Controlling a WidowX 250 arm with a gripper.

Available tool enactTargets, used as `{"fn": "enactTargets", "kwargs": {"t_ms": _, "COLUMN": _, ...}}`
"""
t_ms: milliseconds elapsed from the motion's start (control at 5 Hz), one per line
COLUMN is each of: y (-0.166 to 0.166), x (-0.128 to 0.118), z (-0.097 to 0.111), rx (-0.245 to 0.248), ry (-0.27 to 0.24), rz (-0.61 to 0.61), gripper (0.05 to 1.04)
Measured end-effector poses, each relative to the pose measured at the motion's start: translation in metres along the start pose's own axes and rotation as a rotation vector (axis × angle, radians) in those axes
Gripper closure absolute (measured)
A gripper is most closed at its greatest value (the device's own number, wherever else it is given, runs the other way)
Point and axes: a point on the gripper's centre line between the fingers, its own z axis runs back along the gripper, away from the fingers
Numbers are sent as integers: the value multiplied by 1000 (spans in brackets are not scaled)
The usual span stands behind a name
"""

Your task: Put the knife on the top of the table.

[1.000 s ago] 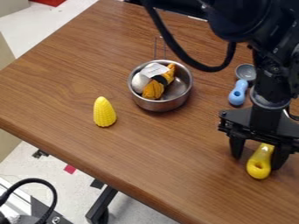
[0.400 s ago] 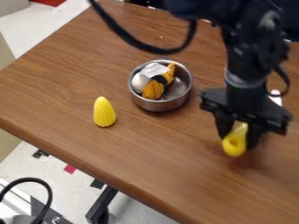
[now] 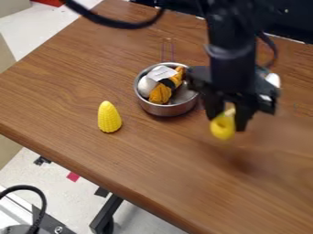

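Gripper (image 3: 227, 121), clenched on yellow knife (image 3: 222, 133), has moved nearer metal pot (image 3: 166, 110).

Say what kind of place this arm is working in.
Probably a robotics lab or test room: a black robot arm over a brown wood-grain table, a black cable at the lower left, and coloured tape scraps on the pale floor.

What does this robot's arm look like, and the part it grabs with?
The arm is black and chunky, with a rounded lower section and a thick black cable looping off it. It ends in a black claw that has a wide, blocky crosspiece and two thick black fingers.
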Motion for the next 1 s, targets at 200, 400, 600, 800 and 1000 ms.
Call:
{"fn": "enactTargets", "kwargs": {"t_ms": 200, "y": 20, "x": 4, "z": 7, "rx": 13, "ry": 26, "rz": 21, "gripper": 649}}
{"fn": "enactTargets", "kwargs": {"t_ms": 400, "y": 35, "x": 21, "z": 19, "rx": 2, "ry": -18, "rz": 87, "gripper": 649}}
{"fn": "enactTargets", "kwargs": {"t_ms": 600, "y": 60, "x": 37, "z": 26, "rx": 5, "ry": -14, "rz": 130, "gripper": 649}}
{"fn": "enactTargets", "kwargs": {"t_ms": 800, "y": 88, "x": 40, "z": 33, "rx": -24, "ry": -32, "rz": 119, "gripper": 649}}
{"fn": "enactTargets", "kwargs": {"t_ms": 1000, "y": 118, "x": 52, "z": 42, "rx": 18, "ry": -47, "rz": 112, "gripper": 649}}
